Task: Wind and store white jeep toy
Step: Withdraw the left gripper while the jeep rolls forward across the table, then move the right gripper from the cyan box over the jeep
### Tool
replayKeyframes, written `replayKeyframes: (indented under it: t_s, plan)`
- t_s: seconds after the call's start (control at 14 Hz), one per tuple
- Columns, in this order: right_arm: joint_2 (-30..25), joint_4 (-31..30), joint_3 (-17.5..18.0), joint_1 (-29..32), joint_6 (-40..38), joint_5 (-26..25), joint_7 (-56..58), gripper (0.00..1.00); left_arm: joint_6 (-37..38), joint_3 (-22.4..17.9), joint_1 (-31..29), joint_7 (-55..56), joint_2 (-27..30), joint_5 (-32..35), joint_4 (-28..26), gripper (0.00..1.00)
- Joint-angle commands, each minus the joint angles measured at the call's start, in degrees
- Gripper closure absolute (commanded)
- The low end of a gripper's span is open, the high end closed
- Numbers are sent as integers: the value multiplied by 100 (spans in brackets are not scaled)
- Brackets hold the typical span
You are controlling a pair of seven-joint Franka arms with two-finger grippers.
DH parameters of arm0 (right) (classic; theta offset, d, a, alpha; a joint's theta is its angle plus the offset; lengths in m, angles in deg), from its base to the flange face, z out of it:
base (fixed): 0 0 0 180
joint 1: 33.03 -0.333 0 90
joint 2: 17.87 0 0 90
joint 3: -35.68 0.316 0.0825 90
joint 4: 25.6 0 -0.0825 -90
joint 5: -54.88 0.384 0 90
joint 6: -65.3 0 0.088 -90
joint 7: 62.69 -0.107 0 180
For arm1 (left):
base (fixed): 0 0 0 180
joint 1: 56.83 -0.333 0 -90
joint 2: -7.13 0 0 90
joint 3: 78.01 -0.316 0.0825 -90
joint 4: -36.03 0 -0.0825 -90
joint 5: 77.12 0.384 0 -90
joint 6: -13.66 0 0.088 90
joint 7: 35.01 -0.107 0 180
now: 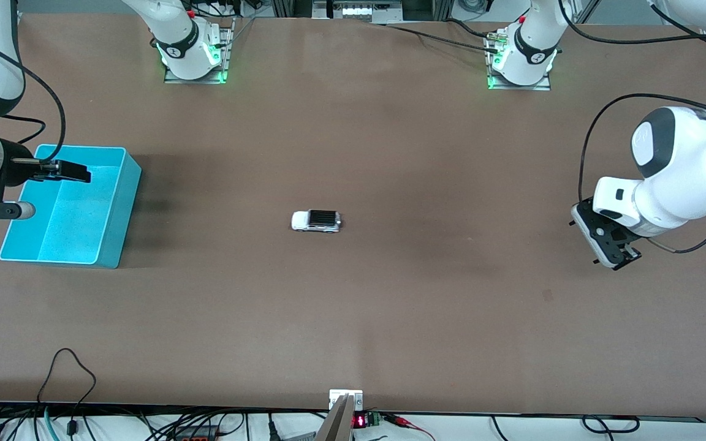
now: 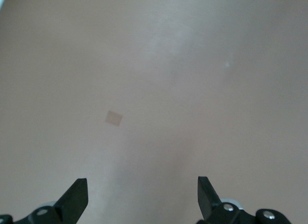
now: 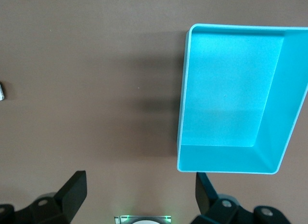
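Note:
The white jeep toy [image 1: 316, 220], with a black roof and dark wheels, stands on its wheels near the middle of the brown table. A sliver of it shows at the edge of the right wrist view [image 3: 1, 91]. The cyan bin [image 1: 65, 208] sits empty at the right arm's end of the table and also shows in the right wrist view [image 3: 226, 89]. My right gripper [image 1: 68, 171] hangs over the bin, open and empty [image 3: 140, 178]. My left gripper [image 1: 607, 245] hangs over bare table at the left arm's end, open and empty [image 2: 143, 185]. Both are far from the jeep.
A small pale square patch [image 2: 114, 118] lies flat on the table under the left gripper. The two arm bases [image 1: 193, 55] [image 1: 521, 61] stand along the table edge farthest from the front camera. Cables run along the edge nearest to that camera.

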Motion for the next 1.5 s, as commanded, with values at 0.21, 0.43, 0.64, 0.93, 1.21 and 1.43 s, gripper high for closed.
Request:
replayKeyframes:
  t_s: [0.21,0.43,0.64,0.93,1.21,1.43]
  plan:
    - [-68,-222,12,-168,3,104,98,0,223,-180,20,2140,241,25,182,0]
    - [-383,-765,99,-274,186,96,107,0,924,-207,21,3265,232,25,665,0]
    - [-1305,-2441,477,-240,1475,87,684,0,1339,-347,29,3943,250,-9,999,0]
    - [-1466,-3255,1519,469,2367,61,2705,0,1594,-663,195,4831,434,-572,1272,0]
    - [-1194,-3457,2637,648,3130,-324,3270,0,1963,-1024,679,5613,776,-564,1352,0]
    - [-755,-3405,2921,535,3815,-686,3727,0,2218,-1033,724,6010,1049,-546,1282,0]
